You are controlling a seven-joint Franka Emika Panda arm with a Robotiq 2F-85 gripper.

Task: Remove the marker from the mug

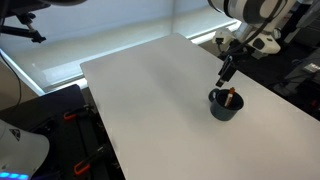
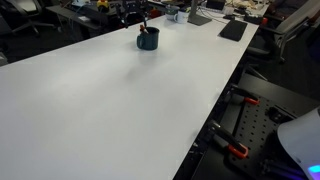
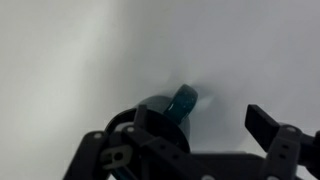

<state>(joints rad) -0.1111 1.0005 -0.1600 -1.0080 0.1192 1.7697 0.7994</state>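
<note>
The dark blue mug stands on the white table with the orange-red marker standing in it, its top above the rim. In both exterior views the mug and marker show. My gripper hangs just above the mug, a little to its far side, pointing down. In the wrist view the mug shows blurred between and beyond my fingers, which stand wide apart and empty. The marker is not clear in the wrist view.
The white table is wide and bare around the mug. Its edges drop to black frames with orange clamps. Dark equipment and desks stand beyond the far edge.
</note>
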